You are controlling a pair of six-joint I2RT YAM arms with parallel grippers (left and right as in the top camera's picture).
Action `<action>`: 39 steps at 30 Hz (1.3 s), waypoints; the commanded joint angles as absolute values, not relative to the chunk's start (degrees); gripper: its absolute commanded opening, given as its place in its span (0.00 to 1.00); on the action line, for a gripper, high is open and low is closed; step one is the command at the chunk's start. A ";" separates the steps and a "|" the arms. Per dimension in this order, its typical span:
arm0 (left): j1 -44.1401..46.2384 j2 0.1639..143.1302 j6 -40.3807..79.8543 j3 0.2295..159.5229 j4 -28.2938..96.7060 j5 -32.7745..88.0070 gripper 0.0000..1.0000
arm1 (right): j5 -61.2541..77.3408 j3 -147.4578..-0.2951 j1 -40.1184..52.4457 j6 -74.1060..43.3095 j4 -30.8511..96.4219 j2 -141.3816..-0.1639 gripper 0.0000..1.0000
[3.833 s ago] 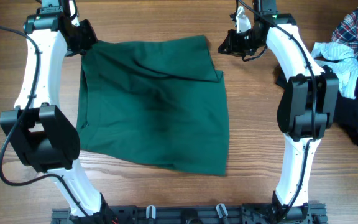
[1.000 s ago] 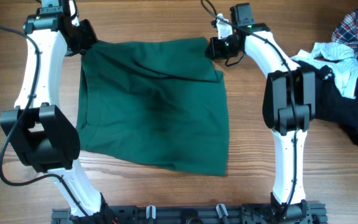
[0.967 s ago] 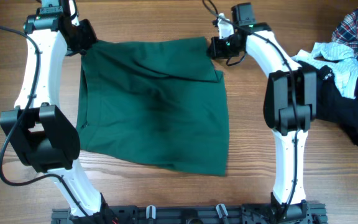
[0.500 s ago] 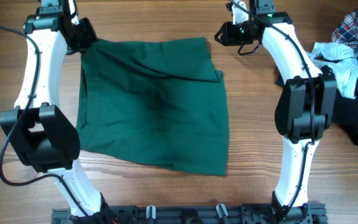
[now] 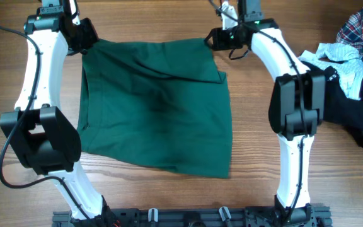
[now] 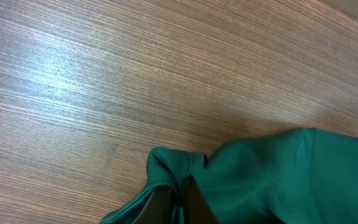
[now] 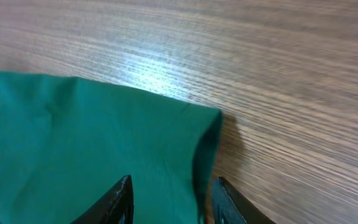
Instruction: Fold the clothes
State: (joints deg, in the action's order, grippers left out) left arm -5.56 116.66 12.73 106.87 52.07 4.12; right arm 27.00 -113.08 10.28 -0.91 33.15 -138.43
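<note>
A: Green garment (image 5: 159,107) lies spread flat in the middle of the tabletop (image 5: 251,157), with a few creases toward the far edge. Corners?

B: The far-left corner is bunched and clenched in the left hand (image 6: 176,202). The right hand (image 7: 174,200) sits at the far-right corner, fingers apart, with the cloth's edge lying between them. It is grasping nothing.

A: So the step in hand, as I read it, is securing that second corner for the first fold.

B: Agreed. Note for doing it well: push the fingers further over the edge before clenching, so the bite takes real cloth and not just the lip. Then lift both corners level and carry them together, or the fold skews.

A: Risks?

B: A shallow grip could slip, and an uneven pull could drag the whole piece. The plaid shirt (image 5: 361,28), white piece (image 5: 339,53) and black one (image 5: 358,123) are heaped well apart at the right edge, so no interference is expected.
</note>
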 commanded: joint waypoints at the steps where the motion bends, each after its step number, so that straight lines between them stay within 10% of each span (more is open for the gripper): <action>1: -5.45 114.98 12.38 107.04 51.75 3.33 0.04 | 28.34 -113.84 10.68 -0.19 31.94 -140.88 0.40; 18: -5.45 115.11 12.38 107.04 51.66 3.33 0.04 | 29.04 -113.84 12.56 -1.50 26.57 -145.08 0.40; 27: -5.45 115.11 12.38 107.04 51.44 3.33 0.04 | 29.04 -113.84 13.98 -1.74 24.97 -145.10 0.04; 39: -5.45 115.07 12.36 107.07 50.26 3.36 0.04 | 29.58 -114.06 10.55 -1.43 30.76 -136.25 0.04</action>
State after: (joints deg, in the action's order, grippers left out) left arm -5.56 116.66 12.73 106.87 50.83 4.12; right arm 28.10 -113.14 12.25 -2.07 29.36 -142.93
